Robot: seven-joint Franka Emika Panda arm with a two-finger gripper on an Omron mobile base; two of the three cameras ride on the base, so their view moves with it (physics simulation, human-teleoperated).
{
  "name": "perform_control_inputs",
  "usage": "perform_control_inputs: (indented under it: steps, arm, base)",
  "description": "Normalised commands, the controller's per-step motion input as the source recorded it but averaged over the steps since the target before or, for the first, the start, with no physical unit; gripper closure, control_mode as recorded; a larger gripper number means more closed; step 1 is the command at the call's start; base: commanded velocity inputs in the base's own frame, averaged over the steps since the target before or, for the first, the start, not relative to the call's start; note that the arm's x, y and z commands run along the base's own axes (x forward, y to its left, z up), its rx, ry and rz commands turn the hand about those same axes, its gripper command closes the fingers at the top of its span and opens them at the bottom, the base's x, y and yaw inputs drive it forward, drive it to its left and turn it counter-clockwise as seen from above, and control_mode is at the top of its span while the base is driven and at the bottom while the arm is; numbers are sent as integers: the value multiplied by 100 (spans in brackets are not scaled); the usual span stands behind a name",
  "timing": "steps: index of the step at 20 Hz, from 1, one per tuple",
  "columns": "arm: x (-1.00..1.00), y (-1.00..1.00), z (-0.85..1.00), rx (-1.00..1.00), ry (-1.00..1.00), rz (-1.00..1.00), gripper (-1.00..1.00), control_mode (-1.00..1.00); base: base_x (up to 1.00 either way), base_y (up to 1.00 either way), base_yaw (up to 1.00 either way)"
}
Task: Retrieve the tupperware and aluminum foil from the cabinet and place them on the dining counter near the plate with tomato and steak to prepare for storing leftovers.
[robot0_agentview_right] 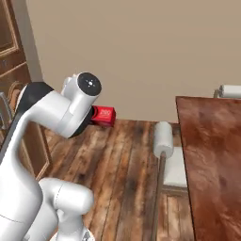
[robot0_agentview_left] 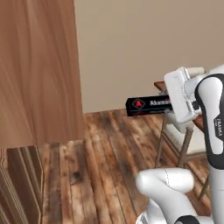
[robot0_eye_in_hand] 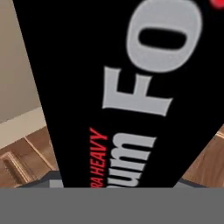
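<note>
- Here, I carried the foil [robot0_agentview_left: 148, 106] in the air, well above the floor [robot0_agentview_left: 105, 162], and it lay level along its length.
- My gripper [robot0_agentview_left: 171, 105] was pinching the foil across its narrow width, so my fingers stood spread as wide as the carton; I judge that this hold on the short side was chosen because the long side would not fit between them.
- In the hand view the black face of the carton with the white letters stood very close before the camera, which agrees with a box held tight between the fingers.
- In the right base view the red end of the foil came out from behind my forearm, so the carton stuck out on both sides of my hand.
- A hold near the middle, I think, kept the long box from tipping.
- The cabinet [robot0_agentview_left: 39, 70] stood at my left, and the counter [robot0_agentview_right: 212, 160] at my right with a chair [robot0_agentview_right: 165, 155] beside it.
- The foil was between these two, not yet over the counter.
- I judge that the carrying step was in hand and the placing was not yet done.
</note>
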Motion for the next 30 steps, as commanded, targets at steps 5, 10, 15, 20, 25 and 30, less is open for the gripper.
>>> perform_control_inputs:
  steps: [5, 10, 15, 20, 25, 30]
  arm:
    - [0, 0, 0, 0, 0, 0, 100, 100]
    - [0, 0, 0, 0, 0, 0, 100, 100]
    - [0, 0, 0, 0, 0, 0, 100, 100]
    - [0, 0, 0, 0, 0, 0, 100, 100]
    - [0, 0, 0, 0, 0, 0, 100, 100]
    - [0, 0, 0, 0, 0, 0, 100, 100]
  base:
    - [-2, 61, -65]
    - [0, 56, -63]
    - [19, 23, -57]
    - [10, -1, -56]
    - [6, -16, -53]
    - [23, -26, -50]
